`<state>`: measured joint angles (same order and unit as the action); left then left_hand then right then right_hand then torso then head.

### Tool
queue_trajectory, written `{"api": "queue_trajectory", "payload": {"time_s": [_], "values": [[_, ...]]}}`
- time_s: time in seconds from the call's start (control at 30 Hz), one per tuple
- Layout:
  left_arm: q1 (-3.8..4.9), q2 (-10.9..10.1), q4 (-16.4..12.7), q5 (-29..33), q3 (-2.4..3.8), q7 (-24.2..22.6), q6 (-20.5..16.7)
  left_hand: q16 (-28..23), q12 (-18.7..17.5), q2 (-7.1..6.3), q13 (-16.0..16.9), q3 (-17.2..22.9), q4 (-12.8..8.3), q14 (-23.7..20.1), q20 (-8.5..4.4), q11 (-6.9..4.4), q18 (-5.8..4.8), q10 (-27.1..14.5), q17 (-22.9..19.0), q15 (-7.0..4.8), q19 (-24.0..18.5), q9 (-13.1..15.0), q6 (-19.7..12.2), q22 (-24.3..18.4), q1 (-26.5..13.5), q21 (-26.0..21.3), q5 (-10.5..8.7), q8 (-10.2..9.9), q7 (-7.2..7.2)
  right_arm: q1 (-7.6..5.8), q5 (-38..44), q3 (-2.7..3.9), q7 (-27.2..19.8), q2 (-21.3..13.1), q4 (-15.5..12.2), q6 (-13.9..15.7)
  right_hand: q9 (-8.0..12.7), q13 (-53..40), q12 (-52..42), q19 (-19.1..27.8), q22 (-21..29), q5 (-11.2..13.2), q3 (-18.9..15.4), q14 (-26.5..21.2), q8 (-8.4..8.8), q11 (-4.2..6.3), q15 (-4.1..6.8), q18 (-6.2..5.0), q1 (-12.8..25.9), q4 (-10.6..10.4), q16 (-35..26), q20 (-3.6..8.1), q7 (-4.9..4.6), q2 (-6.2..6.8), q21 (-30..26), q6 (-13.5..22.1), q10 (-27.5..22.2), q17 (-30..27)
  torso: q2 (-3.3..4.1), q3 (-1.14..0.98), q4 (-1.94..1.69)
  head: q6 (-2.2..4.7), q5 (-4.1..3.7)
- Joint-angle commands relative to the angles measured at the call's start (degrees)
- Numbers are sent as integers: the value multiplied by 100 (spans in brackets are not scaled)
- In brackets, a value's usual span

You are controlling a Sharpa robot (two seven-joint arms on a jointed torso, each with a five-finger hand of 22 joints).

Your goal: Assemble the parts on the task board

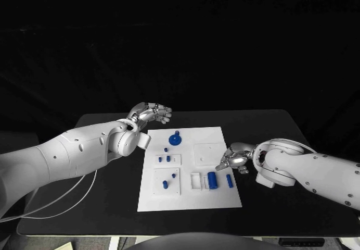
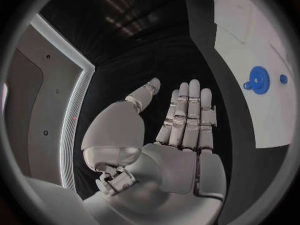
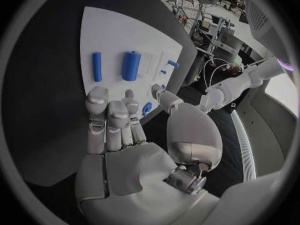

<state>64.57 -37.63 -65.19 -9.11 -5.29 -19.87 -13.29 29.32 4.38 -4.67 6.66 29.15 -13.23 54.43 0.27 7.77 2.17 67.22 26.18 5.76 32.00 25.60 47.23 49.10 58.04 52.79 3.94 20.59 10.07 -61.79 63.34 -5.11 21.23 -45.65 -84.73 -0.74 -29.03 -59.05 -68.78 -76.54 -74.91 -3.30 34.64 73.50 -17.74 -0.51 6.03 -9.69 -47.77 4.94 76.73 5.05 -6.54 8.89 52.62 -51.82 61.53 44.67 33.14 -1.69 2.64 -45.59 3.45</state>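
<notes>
Board: white rectangular task board [image 1: 217,200] lies flat in the middle of the black table [image 1: 278,125], its long sides running away from the robot.
Round part: blue disc-shaped piece with a small knob [image 1: 175,139] sits on the far half of the task board; in the left wrist view it shows as a blue ring [image 2: 257,78] with a small blue dot just beside it.
Cylinder: thick blue cylinder [image 1: 213,179] lies just beside a small white frame on the near right part of the task board; the right wrist view shows it too [image 3: 131,65].
Slim rod: thin blue rod [image 1: 229,180] lies just beside the cylinder, nearer the board's right edge, apart from it [image 3: 97,66].
Small pegs: several little blue pegs [image 1: 169,158] stand on square white blocks on the board's left half.
Left hand: silver left hand [image 1: 150,113] is raised beyond the far left corner of the task board, over the table, touching nothing; its wrist view shows the fingers [image 2: 187,115] straight and side by side, thumb apart, palm empty.
Right hand: silver right hand [image 1: 234,158] is at the board's right edge, level with its middle, fingers [image 3: 112,120] loosely bent toward the board with nothing between them; the tips do not touch the board.
</notes>
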Motion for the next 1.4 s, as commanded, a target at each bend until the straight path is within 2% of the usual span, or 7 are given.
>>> {"api": "queue_trajectory", "payload": {"time_s": [0.03,0.17,0.57,0.77,1.1,1.2,1.4], "values": [[-6,-15,-55,44,4,-20,152,-67,-40,5,-15,-12,54,-38,10,10,70,-52,16,39,-103,-16,-52,7,-82,-47,-48,41,-7,50,-228,-75,400,85,75,-218,-17,-31,-26,22,-134,5,15,-39,10,22,-4,-531,104,-54,26,20,-25,2,49,-64,12,28,-119,1,10,-52,-18],[-24,-21,-89,44,-2,-11,190,-139,-40,-11,-27,-37,71,-81,39,21,48,-84,36,68,-200,-32,-72,10,-132,-87,-54,46,-1,103,-254,-154,517,174,124,-227,-48,-72,-35,27,-135,11,25,-36,2,29,3,-531,224,-119,36,27,-16,-6,96,-86,20,70,-186,15,20,-103,-15],[-56,-31,-174,44,-38,12,250,-382,-39,-16,-73,-409,35,-232,122,60,19,-202,107,155,-434,-85,-159,8,-474,-214,-48,58,23,293,75,-189,697,447,317,-175,-115,-150,-37,44,-130,33,41,-33,-4,47,20,-531,461,-229,45,56,2,56,200,-111,38,155,-283,77,23,-182,-35],[-56,-48,-205,44,-47,19,266,-419,-35,-11,-80,-469,49,-240,133,63,25,-215,126,163,-450,-95,-171,5,-555,-233,-56,62,25,370,96,-206,715,590,474,-188,-142,-179,-35,38,-129,47,62,-28,3,49,22,-531,539,-279,55,76,3,134,250,-97,46,194,-243,80,26,-188,-26],[-56,-66,-236,44,-48,26,285,-447,-33,-9,-85,-506,68,-239,138,65,30,-224,145,167,-458,-105,-181,3,-617,-248,-60,66,26,460,184,-230,699,775,660,-209,-184,-210,-22,54,-125,48,82,-32,5,49,22,-531,652,-367,54,94,3,215,297,-83,42,234,-225,71,50,-266,51],[-56,-59,-242,44,-48,24,287,-451,-34,-10,-86,-510,69,-240,138,66,31,-227,147,167,-459,-106,-183,3,-623,-250,-59,66,27,463,184,-231,699,846,742,-238,-197,-220,-18,61,-125,47,82,-33,12,48,22,-531,635,-341,53,103,2,324,314,-67,39,247,-224,69,52,-269,63],[-56,-62,-245,44,-48,21,303,-467,-36,-13,-90,-516,65,-250,140,69,32,-239,152,171,-465,-111,-190,3,-628,-255,-58,66,28,503,180,-248,684,955,878,-231,-210,-227,-11,67,-122,47,92,-35,9,47,21,-531,647,-359,47,106,1,302,323,-67,35,255,-218,67,58,-257,76]]}}
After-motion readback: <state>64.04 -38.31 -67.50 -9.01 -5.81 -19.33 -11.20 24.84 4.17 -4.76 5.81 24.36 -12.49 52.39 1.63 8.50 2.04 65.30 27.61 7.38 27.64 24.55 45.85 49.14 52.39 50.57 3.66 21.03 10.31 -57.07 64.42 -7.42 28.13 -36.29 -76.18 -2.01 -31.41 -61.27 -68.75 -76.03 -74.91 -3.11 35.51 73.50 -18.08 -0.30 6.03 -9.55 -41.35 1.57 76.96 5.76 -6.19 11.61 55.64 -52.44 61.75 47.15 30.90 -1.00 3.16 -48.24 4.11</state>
